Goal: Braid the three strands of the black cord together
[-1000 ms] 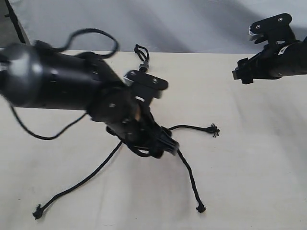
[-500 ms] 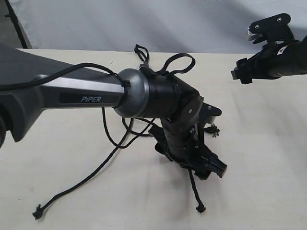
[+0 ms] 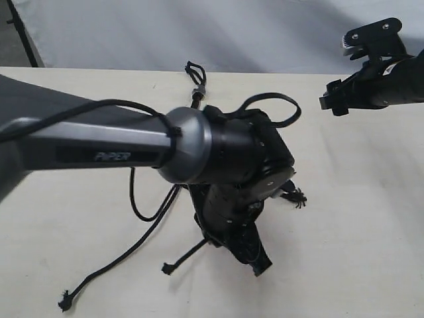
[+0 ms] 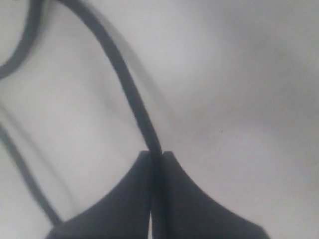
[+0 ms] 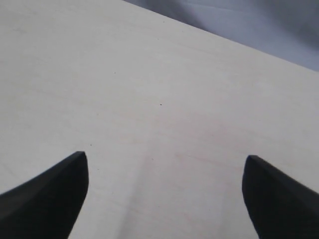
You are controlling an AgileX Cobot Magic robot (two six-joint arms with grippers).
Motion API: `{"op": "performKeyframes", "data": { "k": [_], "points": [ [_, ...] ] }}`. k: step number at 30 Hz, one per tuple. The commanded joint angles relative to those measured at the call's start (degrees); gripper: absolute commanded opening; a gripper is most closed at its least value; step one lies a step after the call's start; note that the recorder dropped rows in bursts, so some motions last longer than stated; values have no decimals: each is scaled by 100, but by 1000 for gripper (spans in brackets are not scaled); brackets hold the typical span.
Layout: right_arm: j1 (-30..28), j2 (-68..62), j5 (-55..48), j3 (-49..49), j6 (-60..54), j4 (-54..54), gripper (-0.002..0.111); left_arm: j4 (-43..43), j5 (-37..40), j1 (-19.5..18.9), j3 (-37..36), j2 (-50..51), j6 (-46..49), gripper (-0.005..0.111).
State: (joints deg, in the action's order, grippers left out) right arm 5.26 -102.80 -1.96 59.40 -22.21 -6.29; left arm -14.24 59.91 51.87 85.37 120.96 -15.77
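Observation:
The black cord lies on the table, its short loop [image 3: 194, 69] and grey band [image 3: 196, 91] at the far side. My left arm hides most of the three strands. One strand [image 3: 112, 262] trails to the near left. Another strand's frayed tip [image 3: 296, 197] shows to the right of the arm. A third strand tip [image 3: 167, 268] lies near the left gripper [image 3: 260, 266], which points down at the table. In the left wrist view the left gripper [image 4: 155, 158] is shut on a strand [image 4: 122, 74] that curves away from it. My right gripper [image 3: 344, 69] hovers at the far right, open and empty [image 5: 164, 167].
The pale table [image 3: 358, 218] ends at a grey backdrop [image 3: 265, 33]. My left arm [image 3: 119, 149] spans the left and middle of the exterior view. Its glossy cable [image 3: 136, 209] hangs in a loop down to the table beside the strands.
My left gripper has closed on a strand and swung toward the near middle. The strand tip from the near right now lies left of the gripper. The right arm has not moved.

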Motion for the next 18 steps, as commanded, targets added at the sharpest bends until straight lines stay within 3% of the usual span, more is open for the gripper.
{"op": "performKeyframes", "data": {
  "k": [1, 6, 9, 14, 18],
  "points": [
    [32, 42, 3, -20, -9, 10, 79, -446, 145, 27, -682, -731, 67, 4],
    [407, 42, -352, -20, -240, 33, 79, -807, -67, 15, -1674, -1379, -307, 4],
    [1126, 42, -1016, -20, -871, 33, 79, -840, -844, 15, -2499, -2006, -460, 4],
    [1867, 55, -2010, -20, -932, -137, 79, -855, -1062, 15, -2904, -2244, -460, 4],
    [1952, 152, -2912, -20, -1815, -1425, 79, -1016, -1380, 1, -2967, -2231, -553, 4]
  ]
}}
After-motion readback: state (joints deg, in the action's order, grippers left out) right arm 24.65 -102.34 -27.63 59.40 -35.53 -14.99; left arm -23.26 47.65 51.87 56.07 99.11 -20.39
